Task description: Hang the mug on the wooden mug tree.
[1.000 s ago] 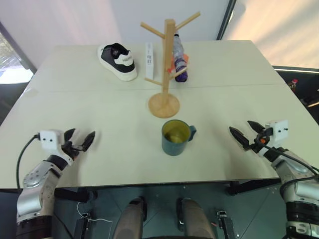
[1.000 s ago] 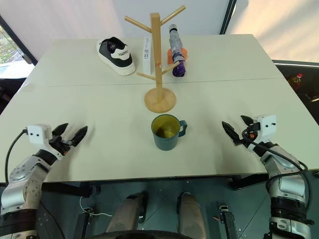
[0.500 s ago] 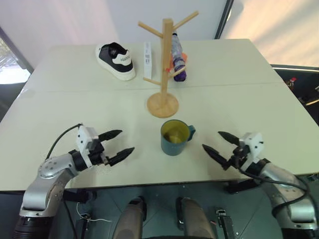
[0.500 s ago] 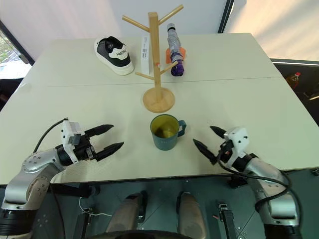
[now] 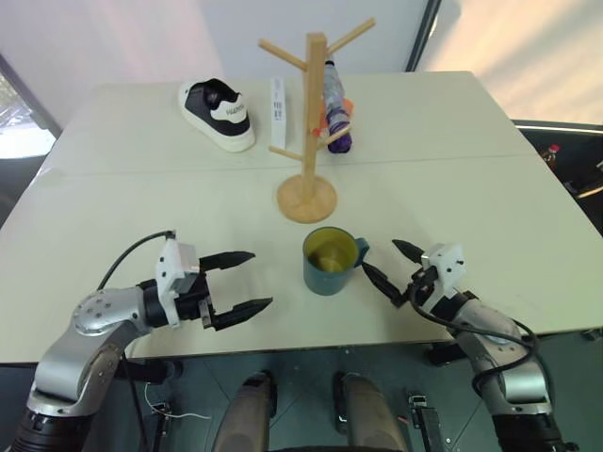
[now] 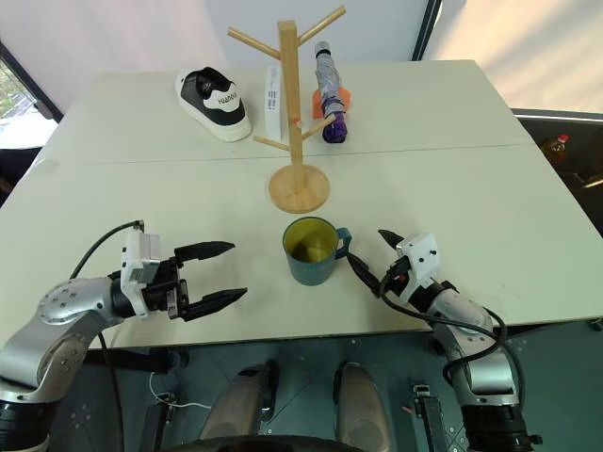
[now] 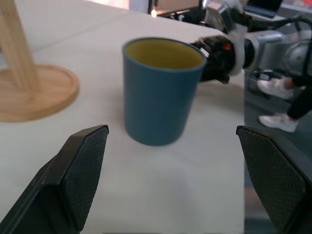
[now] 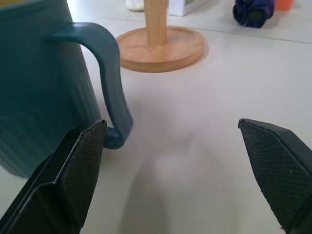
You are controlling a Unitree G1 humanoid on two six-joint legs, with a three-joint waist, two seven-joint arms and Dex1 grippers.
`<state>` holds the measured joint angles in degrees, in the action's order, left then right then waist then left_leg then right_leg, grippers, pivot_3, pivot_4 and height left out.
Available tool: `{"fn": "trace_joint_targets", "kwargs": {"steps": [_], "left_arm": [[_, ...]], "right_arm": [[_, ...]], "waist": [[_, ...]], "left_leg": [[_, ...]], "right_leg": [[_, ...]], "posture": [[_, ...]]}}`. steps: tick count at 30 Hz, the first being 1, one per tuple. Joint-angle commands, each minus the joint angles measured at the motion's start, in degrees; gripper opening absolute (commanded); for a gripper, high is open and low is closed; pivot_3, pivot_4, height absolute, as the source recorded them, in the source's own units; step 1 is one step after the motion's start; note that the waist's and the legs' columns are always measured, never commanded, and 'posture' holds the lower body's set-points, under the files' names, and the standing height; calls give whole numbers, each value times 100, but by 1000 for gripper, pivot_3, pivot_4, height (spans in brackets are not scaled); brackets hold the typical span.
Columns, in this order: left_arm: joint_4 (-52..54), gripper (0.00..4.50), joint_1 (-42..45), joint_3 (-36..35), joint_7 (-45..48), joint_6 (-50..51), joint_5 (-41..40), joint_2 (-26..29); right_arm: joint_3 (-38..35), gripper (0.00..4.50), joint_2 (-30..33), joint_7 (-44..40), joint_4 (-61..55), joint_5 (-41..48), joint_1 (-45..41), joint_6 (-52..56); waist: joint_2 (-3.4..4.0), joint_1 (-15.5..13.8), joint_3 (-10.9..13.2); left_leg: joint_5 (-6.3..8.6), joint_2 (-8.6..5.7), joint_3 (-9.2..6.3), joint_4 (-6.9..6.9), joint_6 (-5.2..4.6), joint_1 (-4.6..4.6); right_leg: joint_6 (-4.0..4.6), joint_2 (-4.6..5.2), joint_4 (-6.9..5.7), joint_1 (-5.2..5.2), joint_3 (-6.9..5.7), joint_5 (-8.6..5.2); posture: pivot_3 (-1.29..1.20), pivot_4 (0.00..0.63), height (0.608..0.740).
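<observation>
The dark teal mug (image 5: 330, 262) stands upright on the table, its yellowish inside showing and its handle (image 8: 111, 78) turned to the right. Behind it stands the wooden mug tree (image 5: 309, 132) on its round base (image 5: 306, 200), with bare pegs. My left gripper (image 5: 256, 280) is open to the left of the mug and points at it across a gap. My right gripper (image 5: 378, 255) is open just right of the mug, with one finger (image 8: 78, 161) close to the handle. Neither gripper holds anything.
At the back of the table lie a black-and-white shoe (image 5: 219, 113), a white box (image 5: 280, 102) and a folded purple umbrella (image 5: 336, 111) behind the tree. The table's near edge (image 5: 311, 345) runs just under both arms.
Both grippers have moved inward from the table's sides to either side of the mug. The left one has also turned to point right. The mug and the tree have not moved.
</observation>
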<state>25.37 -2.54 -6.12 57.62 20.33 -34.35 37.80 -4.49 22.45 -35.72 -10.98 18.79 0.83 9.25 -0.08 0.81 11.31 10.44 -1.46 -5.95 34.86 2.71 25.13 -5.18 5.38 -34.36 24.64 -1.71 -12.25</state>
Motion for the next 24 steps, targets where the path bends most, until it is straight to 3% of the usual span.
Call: {"fn": "trace_joint_targets", "kwargs": {"steps": [1,14,17,24], "left_arm": [[28,4500,-102,-84,133,-279,55,48],[-106,4500,-274,-81,222,-609,170,39],[-115,4500,-283,-94,211,-638,173,42],[-124,4500,-292,-107,167,-671,180,53]], "right_arm": [[60,4490,-65,-29,48,-18,-136,-183],[302,4490,-284,-57,384,20,-583,-161],[339,3571,-355,-65,466,53,-692,-128],[370,25,-380,-205,389,215,-700,-55]], "waist": [[0,-7,0],[1,-12,0],[2,-9,0],[2,-13,0]], "left_leg": [[0,2,-1,1,0,-1],[0,15,2,10,0,-4],[0,16,1,11,0,-7],[-1,19,0,12,-1,-11]], "right_leg": [[2,-2,0,-1,0,1],[24,-11,0,-5,2,15],[24,-18,-4,-5,2,15],[24,-23,-10,-6,3,15]], "posture": [[0,150,740],[0,150,740],[0,150,740],[0,150,740]]}}
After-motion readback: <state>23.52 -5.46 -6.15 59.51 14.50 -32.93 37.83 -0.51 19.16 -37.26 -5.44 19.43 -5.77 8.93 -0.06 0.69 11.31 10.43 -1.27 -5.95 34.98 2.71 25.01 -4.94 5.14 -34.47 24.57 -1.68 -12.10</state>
